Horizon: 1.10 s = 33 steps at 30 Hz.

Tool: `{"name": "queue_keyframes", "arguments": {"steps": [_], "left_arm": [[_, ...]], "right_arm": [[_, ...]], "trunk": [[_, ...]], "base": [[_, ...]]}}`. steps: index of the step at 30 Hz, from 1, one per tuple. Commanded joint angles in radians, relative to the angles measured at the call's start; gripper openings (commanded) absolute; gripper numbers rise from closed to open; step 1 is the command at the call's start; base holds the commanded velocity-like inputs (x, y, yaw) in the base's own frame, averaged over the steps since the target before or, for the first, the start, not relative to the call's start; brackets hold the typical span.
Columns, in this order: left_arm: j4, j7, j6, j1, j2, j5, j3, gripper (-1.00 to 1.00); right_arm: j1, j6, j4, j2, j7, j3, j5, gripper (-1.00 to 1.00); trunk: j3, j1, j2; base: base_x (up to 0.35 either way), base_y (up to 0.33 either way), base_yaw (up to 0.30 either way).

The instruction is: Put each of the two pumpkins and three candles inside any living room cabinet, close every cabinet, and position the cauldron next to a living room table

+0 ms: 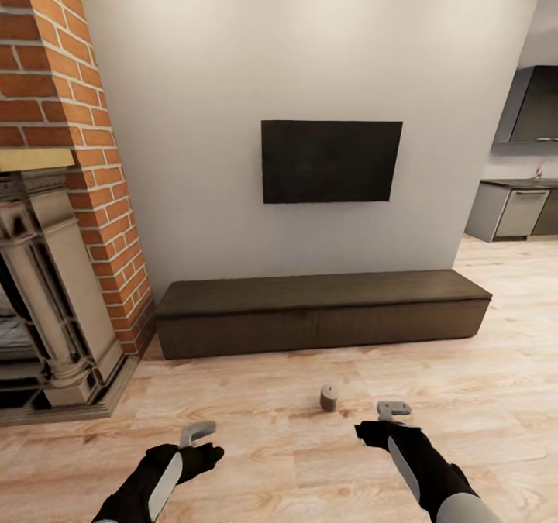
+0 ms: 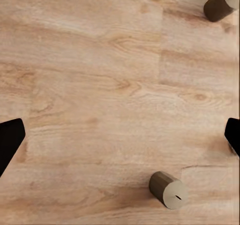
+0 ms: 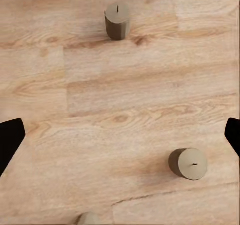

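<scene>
The cabinet [image 1: 322,312] stands against the pale wall beneath a dark wall-mounted screen [image 1: 332,161]. Its flat fronts sit flush with the carcass; every front appears closed and no interior is exposed, so its contents cannot be told. Its top surface is bare. A brick chimney breast with a carved stone fireplace surround [image 1: 54,290] lies to its left, and a kitchen unit [image 1: 511,211] is visible far right, through the opening.

One candle [image 1: 328,397] stands upright on the wooden floor [image 1: 271,430], in front of the cabinet and apart from it, near the right claw and slightly ahead of it.

In the left wrist view, two candles rest on the floor planks: one [image 2: 167,189] near the frame's lower edge, another [image 2: 221,3] at the upper corner, partly cut off. Both stand upright and well apart from each other.

In the right wrist view, one candle [image 3: 117,21] stands near the top, a second [image 3: 188,163] stands lower down, and the top of a third [image 3: 89,219] is just visible at the lower edge. None touches another.

The left claw [image 1: 198,432] hangs above the floor, holding nothing; in its wrist view the dark fingertips [image 2: 10,140] sit at opposite frame edges, so it is spread wide. The right claw [image 1: 394,410] likewise hangs above the floor, spread wide, with fingertips [image 3: 10,142] at opposite edges and nothing between them.
</scene>
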Motion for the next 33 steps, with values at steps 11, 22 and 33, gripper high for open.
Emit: {"name": "queue_keyframes", "arguments": {"steps": [11, 22, 33], "left_arm": [[-0.243, 0.027, 0.062, 0.13, 0.004, 0.104, 0.042, 1.0], [-0.261, 0.034, 0.064, 0.16, 0.005, 0.116, 0.047, 1.0], [-0.261, 0.032, 0.064, 0.161, 0.005, 0.12, 0.047, 1.0]], "right_arm": [[0.004, 0.198, -0.374, -0.002, 0.001, 0.001, 0.0, 1.0], [0.007, 0.221, -0.52, -0.002, 0.002, -0.04, 0.001, 1.0], [0.069, 0.228, -0.694, -0.004, 0.003, -0.056, -0.002, 1.0]], "trunk": [[0.0, 0.0, 0.0], [0.0, 0.0, 0.0], [0.0, 0.0, 0.0]], "base": [[0.0, 0.0, 0.058], [-0.006, 0.006, 0.003], [-0.041, 0.262, 0.0]]}}
